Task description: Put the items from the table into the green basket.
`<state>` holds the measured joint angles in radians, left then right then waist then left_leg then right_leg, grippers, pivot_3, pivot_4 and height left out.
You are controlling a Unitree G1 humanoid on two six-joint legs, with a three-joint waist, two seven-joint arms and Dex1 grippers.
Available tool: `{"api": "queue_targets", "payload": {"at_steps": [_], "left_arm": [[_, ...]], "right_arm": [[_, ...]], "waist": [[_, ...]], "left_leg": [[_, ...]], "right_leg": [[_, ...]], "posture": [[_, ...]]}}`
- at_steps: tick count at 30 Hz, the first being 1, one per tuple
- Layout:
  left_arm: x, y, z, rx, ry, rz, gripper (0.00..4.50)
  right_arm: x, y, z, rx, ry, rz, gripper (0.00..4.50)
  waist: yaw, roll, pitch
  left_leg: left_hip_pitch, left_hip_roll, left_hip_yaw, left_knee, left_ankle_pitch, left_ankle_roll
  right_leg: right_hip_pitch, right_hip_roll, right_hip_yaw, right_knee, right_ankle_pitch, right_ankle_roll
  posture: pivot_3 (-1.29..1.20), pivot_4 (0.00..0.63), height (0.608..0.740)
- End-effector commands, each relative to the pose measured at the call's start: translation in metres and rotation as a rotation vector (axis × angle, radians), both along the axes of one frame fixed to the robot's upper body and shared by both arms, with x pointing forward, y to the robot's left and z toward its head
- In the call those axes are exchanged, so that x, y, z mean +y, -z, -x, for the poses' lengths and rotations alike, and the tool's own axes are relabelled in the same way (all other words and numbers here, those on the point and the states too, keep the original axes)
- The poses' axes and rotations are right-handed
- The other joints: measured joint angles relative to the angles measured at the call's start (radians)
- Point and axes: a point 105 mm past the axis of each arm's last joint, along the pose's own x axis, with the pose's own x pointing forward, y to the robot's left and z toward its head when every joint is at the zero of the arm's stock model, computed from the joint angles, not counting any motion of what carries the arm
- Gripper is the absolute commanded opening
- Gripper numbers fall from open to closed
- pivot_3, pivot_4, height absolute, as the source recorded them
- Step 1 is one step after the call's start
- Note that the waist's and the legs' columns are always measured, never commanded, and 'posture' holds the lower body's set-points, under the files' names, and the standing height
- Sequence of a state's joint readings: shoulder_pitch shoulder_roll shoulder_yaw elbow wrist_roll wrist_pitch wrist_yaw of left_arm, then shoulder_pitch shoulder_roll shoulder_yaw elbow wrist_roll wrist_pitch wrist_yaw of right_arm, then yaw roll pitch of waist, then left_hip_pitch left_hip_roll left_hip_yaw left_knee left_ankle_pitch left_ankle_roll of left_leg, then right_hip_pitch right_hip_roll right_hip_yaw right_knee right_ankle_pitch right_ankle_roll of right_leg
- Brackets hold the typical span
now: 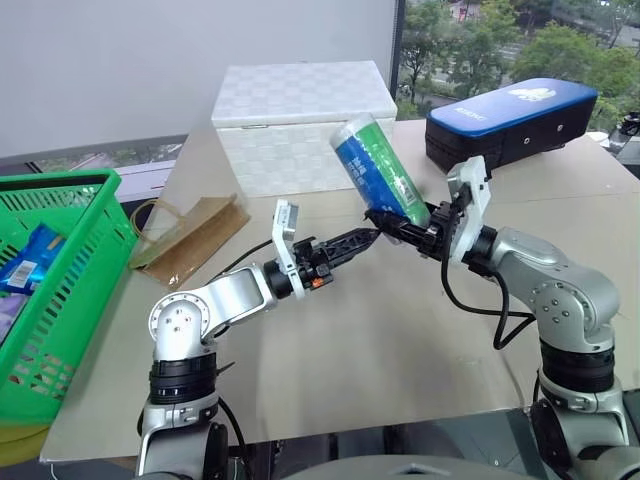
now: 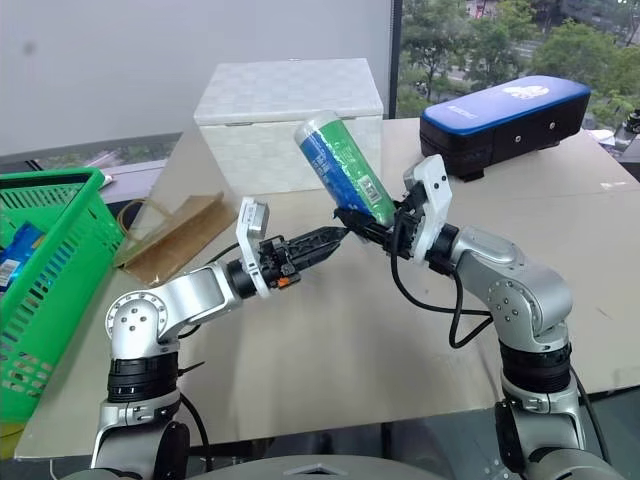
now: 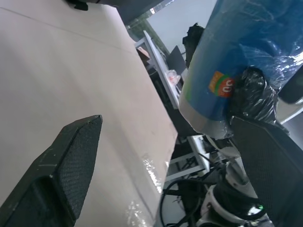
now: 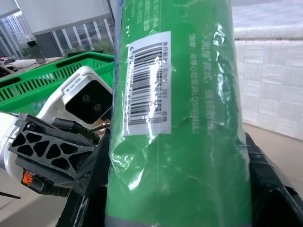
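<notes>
Wide beige desk (image 1: 380,330). Bright green lattice plastic basket (image 1: 60,190) far left, well apart. Green-blue-white cylindrical can (image 1: 378,168) aloft mid-desk, tilted, right gripper (image 1: 415,222) fingers pinching base. Left gripper (image 1: 362,240) fingers spread beside base. Risk: low grip, can tips during handover.

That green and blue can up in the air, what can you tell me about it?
The can is a tall cylinder wrapped in shiny, crinkled green, blue and white film, with a white barcode label and a pale top. The right gripper is shut on its lower end, holding it tilted above the table, in front of the white box. The left gripper, open, reaches its base.
</notes>
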<state>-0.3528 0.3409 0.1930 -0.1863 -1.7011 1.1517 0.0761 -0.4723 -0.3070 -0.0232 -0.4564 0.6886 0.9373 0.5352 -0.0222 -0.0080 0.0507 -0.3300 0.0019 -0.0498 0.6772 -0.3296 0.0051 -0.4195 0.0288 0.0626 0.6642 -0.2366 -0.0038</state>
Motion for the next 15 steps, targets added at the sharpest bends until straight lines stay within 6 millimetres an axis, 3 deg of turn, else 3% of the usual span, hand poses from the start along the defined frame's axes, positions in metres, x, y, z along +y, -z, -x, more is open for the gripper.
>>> {"api": "queue_targets", "payload": {"at_steps": [1, 6, 15], "left_arm": [[0.017, -0.052, -0.002, -0.142, -0.052, 0.149, 4.5], [0.028, -0.05, 0.003, -0.16, -0.062, 0.108, 4.5], [0.027, -0.053, -0.002, -0.171, -0.081, 0.124, 4.5]], "right_arm": [[0.022, -0.001, 0.014, 0.049, -0.122, -0.045, 1.91], [0.014, -0.003, 0.005, 0.091, -0.098, -0.08, 1.91], [0.01, -0.007, 0.008, 0.111, -0.139, -0.098, 1.91]], "waist": [[0.0, 0.0, 0.0], [0.008, 0.0, 0.0], [0.012, 0.001, 0.0]], "left_leg": [[0.0, 0.0, 0.0, 0.0, 0.0, 0.0], [0.0, 0.0, -0.001, -0.001, 0.001, -0.002], [-0.002, -0.001, -0.001, -0.001, 0.001, -0.002]], "right_leg": [[-0.001, 0.001, 0.0, 0.0, 0.0, 0.0], [-0.001, 0.002, 0.0, 0.001, 0.0, 0.0], [-0.001, 0.001, -0.001, 0.0, 0.0, 0.0]], "posture": [[0.0, 0.0, 0.74], [0.02, 0.0, 0.74], [0.02, 0.0, 0.74]]}}
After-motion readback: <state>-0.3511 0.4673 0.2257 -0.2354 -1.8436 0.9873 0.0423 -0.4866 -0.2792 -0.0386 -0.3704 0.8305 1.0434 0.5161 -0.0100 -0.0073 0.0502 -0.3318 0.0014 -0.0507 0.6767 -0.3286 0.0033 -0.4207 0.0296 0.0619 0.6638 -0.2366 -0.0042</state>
